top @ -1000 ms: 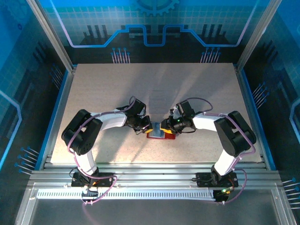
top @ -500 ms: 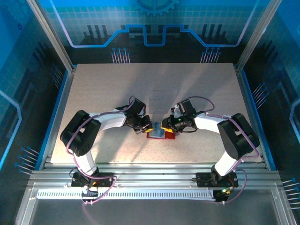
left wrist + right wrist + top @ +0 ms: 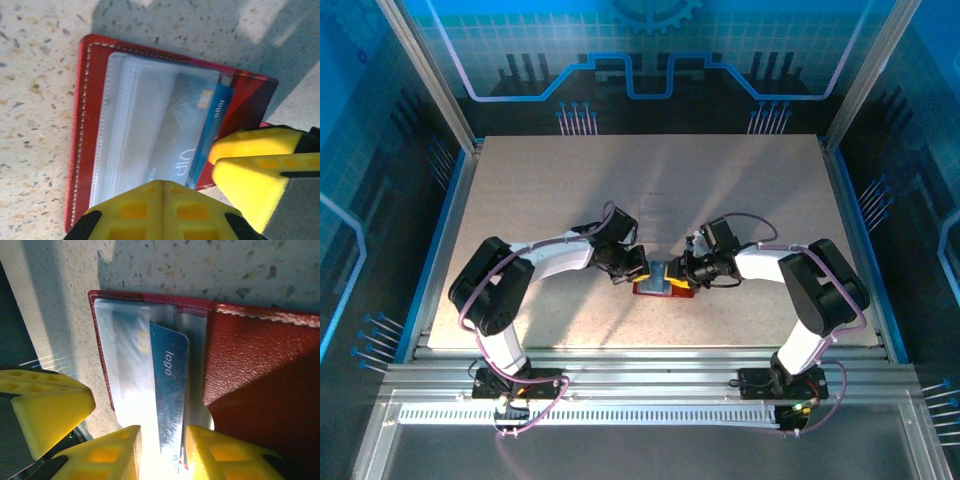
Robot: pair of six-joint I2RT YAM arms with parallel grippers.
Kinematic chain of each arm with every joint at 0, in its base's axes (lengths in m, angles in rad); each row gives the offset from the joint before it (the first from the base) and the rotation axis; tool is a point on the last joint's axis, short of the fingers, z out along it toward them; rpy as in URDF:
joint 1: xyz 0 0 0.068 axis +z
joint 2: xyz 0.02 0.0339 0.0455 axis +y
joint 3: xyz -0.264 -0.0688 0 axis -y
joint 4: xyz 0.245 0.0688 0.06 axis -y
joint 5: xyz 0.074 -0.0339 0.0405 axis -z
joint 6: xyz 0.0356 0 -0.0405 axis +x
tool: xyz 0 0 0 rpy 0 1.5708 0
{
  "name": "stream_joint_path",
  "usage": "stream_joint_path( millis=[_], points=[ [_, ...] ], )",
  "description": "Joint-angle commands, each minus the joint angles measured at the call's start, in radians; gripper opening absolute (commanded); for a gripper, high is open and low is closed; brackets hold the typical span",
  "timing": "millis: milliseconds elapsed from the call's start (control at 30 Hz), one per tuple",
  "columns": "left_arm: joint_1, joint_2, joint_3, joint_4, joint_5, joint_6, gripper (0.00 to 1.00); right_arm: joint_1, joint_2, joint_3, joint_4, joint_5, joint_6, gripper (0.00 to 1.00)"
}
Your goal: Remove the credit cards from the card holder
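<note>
Task barely begun, by the look of it: no card is out yet. The card holder [image 3: 660, 288] lies open and flat on the table [image 3: 570, 180], roughly midway btw the left & right edges and closer to the near edge than the far one. In the left wrist view its red border [image 3: 80, 125] frames clear/grey pockets, and the blue card [image 3: 209, 137] sits mostly inside a pocket w/ only a strip along one long side uncovered. Whether a 2nd card is tucked behind it can't be told. The left gripper [image 3: 636, 268] is closed, fingers pressed together w/ nothing btw them; its tip [image 3: 162, 200] sits at the holder's edge, prob. to pin it down, tho actual contact isn't clear. The right gripper [image 3: 678, 275] comes in from the opposite side. In its own wrist view its fingers stand partway apart [image 3: 162, 442] w/ the end of the blue card [image 3: 170, 385] running btw them. Can't tell if the pads are biting on the card or just flanking it. So what's left is nearly everything: secure a grip, slide the blue card clear of the pocket, set it on the table, then check for & pull any other card.
</note>
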Motion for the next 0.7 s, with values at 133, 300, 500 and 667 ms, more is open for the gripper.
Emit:
stream_joint_path(
  millis=[133, 300, 500, 667],
  points=[
    [-0.004, 0.048, 0.019, -0.053, -0.024, 0.026, 0.06, -0.016, 0.048, -0.031, 0.076, -0.05, 0.034, 0.28],
    [-0.004, 0.052, 0.014, -0.05, -0.026, 0.024, 0.06, -0.021, 0.062, -0.047, 0.125, -0.07, 0.058, 0.26],
    [-0.004, 0.057, 0.013, -0.054, -0.03, 0.022, 0.06, -0.037, 0.058, -0.072, 0.16, -0.072, 0.075, 0.2],
    [-0.004, 0.059, 0.014, -0.056, -0.029, 0.021, 0.06, -0.046, 0.06, -0.084, 0.191, -0.082, 0.085, 0.15]
  ],
)
